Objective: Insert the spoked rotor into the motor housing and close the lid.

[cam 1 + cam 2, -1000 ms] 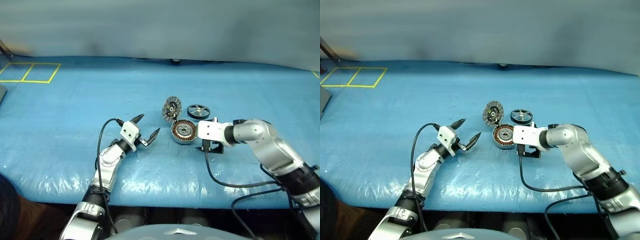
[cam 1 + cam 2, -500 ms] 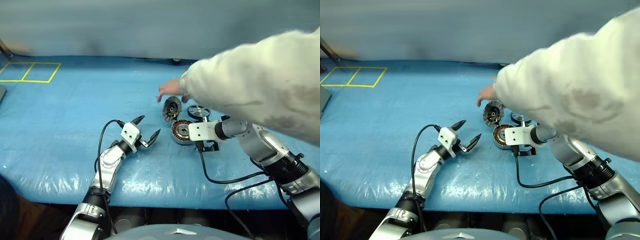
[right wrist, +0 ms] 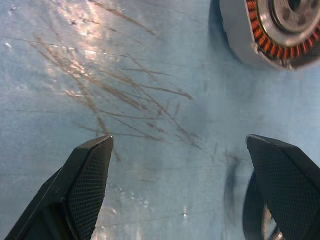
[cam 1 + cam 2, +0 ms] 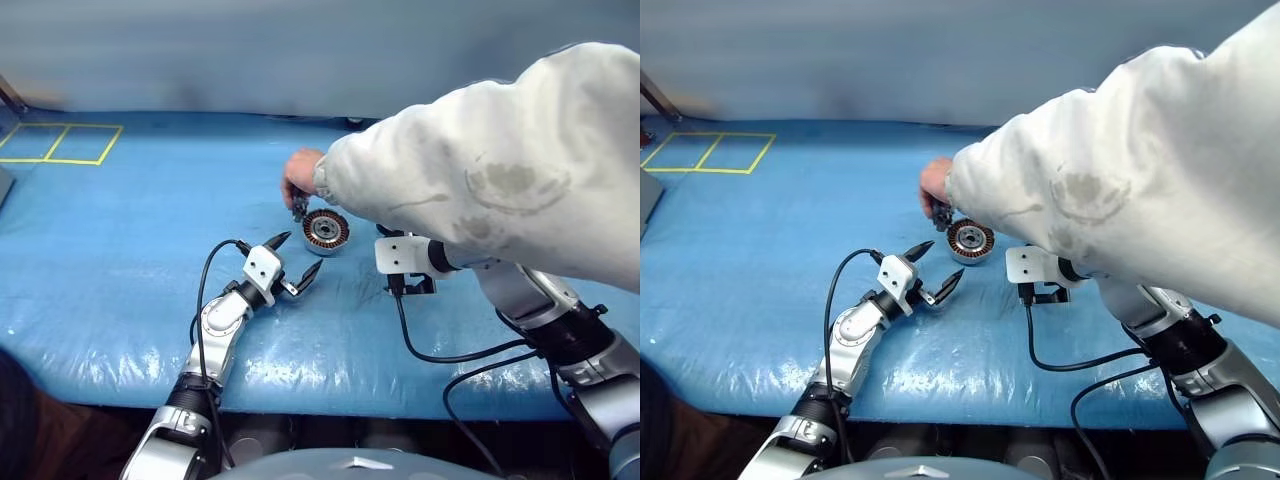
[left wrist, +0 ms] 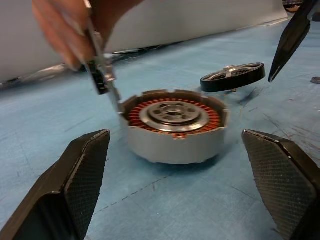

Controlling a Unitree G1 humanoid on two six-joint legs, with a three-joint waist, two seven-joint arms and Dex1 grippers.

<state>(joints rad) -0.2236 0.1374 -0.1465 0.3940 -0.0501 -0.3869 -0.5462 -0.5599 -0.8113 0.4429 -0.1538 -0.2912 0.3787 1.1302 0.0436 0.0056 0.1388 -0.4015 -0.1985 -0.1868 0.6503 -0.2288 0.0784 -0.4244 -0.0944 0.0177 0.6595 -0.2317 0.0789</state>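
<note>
A person's hand point(image 4: 300, 182) in a white sleeve reaches in from the right and grips the lid point(image 5: 102, 75), which stands upright at the motor housing's edge. The motor housing point(image 4: 326, 231) lies open on the blue sheet, showing its copper windings and silver hub point(image 5: 174, 114). The spoked rotor point(image 5: 232, 76) lies flat to the right of the housing; the sleeve hides it in the eye views. My left gripper point(image 4: 297, 254) is open, low and pointed at the housing from close by. To the housing's right, my right gripper point(image 4: 408, 288) hangs open above the sheet with nothing between its fingers point(image 3: 87, 182).
The white sleeve point(image 4: 480, 190) crosses above my right arm and the right half of the blue sheet point(image 4: 150, 200). Yellow taped squares point(image 4: 60, 143) mark the far left corner. A grey wall runs behind the sheet. Black cables point(image 4: 440, 350) trail from both wrists.
The person's hand came in and shifted the housing with its lid leftwards, in front of my left gripper. My right gripper drifted slightly left. My left gripper stayed still.
</note>
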